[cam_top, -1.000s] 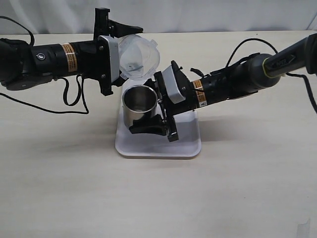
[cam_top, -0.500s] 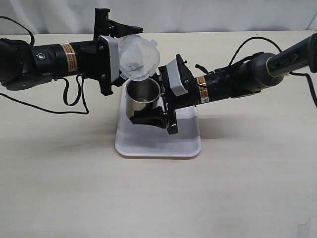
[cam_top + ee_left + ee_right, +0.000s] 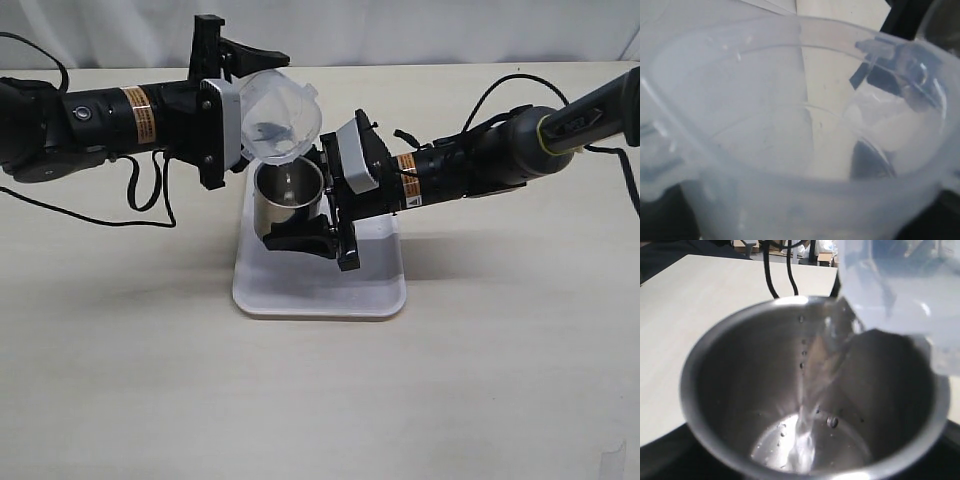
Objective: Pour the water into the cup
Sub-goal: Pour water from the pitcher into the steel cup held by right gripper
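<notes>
Stainless steel, shiny and grey, makes up the short handleless cup (image 3: 286, 197). In the right wrist view its inner wall is brushed and speckled with droplets. A thin, clear stream of water (image 3: 809, 390) runs down into it and gathers in a small, glinting pool on the bottom.

The right tool (image 3: 300, 205) is clamped on the cup, with one black finger across the near side and the other behind the far side. It holds the cup upright over the far left part of a white tray (image 3: 320, 292) that lies on the pale worktop (image 3: 480, 380). The left tool (image 3: 262, 110) is closed on a translucent plastic container (image 3: 283, 118). The container is tipped over, with its lip just above the far rim of the cup, and the stream leaves from that lip. The two tools are close together, container above and cup below.

From the exterior view I cannot tell whether the cup's base touches the tray, because the near finger covers it. The water hardly shows there, only as a faint gleam inside the cup. The left wrist view is filled by the container's blurred, milky wall, with the tool's black fingers to be seen only in the two bottom corners. In the right wrist view the container is cut off at the frame's edge, and only its pouring corner shows.
</notes>
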Robot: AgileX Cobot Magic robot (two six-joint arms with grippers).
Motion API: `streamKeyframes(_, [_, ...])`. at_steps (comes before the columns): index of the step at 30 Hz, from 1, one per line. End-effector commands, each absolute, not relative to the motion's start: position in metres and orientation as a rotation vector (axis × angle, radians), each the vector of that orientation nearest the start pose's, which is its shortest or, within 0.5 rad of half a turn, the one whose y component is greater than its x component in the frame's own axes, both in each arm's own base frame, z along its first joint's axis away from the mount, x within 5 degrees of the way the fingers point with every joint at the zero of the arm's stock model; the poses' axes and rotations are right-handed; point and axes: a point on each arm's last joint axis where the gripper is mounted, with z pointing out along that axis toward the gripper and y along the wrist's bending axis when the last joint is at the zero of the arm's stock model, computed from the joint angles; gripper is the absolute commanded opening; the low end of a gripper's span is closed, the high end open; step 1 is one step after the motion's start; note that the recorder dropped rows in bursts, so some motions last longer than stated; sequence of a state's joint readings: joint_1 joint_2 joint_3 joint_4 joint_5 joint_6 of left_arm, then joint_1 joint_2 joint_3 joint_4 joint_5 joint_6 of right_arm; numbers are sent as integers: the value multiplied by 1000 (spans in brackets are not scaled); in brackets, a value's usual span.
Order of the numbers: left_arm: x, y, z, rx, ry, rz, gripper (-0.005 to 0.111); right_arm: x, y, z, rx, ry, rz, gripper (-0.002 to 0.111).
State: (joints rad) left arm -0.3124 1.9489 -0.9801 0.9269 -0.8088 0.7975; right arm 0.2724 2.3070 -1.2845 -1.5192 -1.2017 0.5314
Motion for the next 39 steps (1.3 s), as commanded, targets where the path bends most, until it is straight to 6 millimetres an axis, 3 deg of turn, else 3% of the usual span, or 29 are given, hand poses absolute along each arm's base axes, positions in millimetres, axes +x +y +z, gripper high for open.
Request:
streamKeyframes(1, [354,-171,180,1632,722,301,0,371,190,97,-1464,1271,1004,4])
streamKeyframes(15, [356,-169,181,1664,628,422,0,371,191,97,-1471,1269,1005,4])
streamKeyframes(39, [355,-171,184,1670,521,482,0,371,191,97,-1470,1271,1007,4])
